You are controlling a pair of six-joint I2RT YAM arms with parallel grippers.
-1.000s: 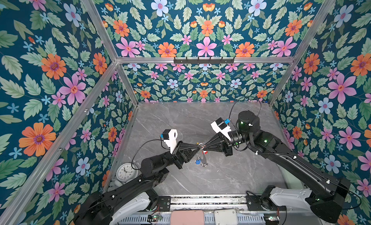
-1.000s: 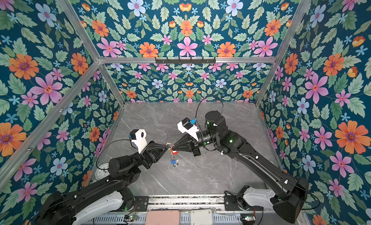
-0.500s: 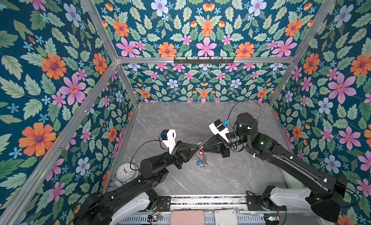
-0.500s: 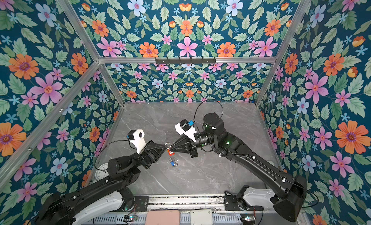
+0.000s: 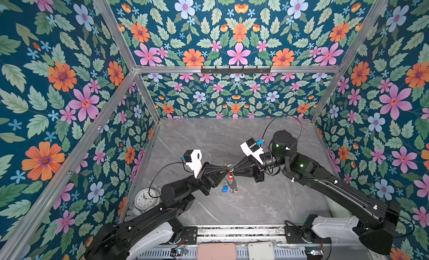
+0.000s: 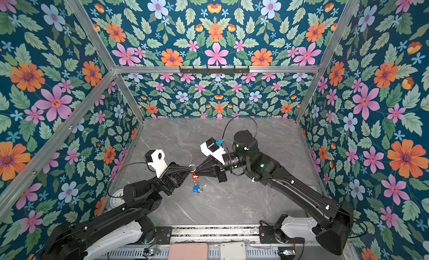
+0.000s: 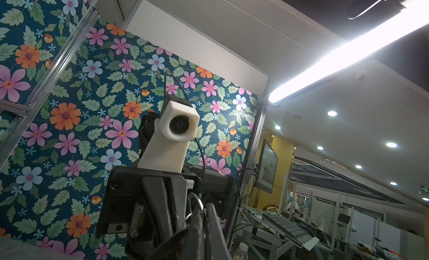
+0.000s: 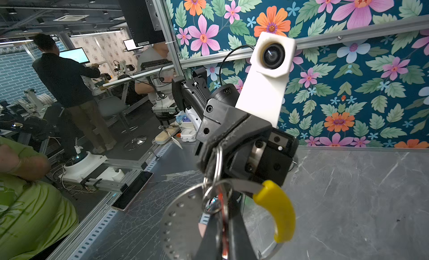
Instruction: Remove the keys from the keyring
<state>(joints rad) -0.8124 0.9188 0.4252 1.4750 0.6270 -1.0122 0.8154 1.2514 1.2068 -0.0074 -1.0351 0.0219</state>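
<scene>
Above the middle of the table my two grippers meet tip to tip. The left gripper [image 5: 228, 169] [image 7: 201, 220] is shut on a small silver loop [image 8: 217, 162] linked to the keyring. The right gripper [image 5: 233, 171] [image 8: 223, 238] is shut on the red-tagged key [image 5: 229, 175] [image 8: 224, 214] and its loop. The keyring [image 5: 234, 183] [image 8: 180, 214], grey with a yellow segment [image 8: 277, 210], hangs below the fingertips, off the table. The blue-tagged key [image 5: 224, 189] [image 6: 196, 189] dangles lowest.
A white round clock [image 5: 145, 199] lies at the front left corner beside the left arm. A pink device [image 5: 216, 251] and a white one [image 5: 260, 250] sit on the front rail. A black hook rack [image 5: 235, 69] is on the back wall.
Both grippers, with the keyring hanging between them, have shifted slightly to the left. Both grips stay shut.
</scene>
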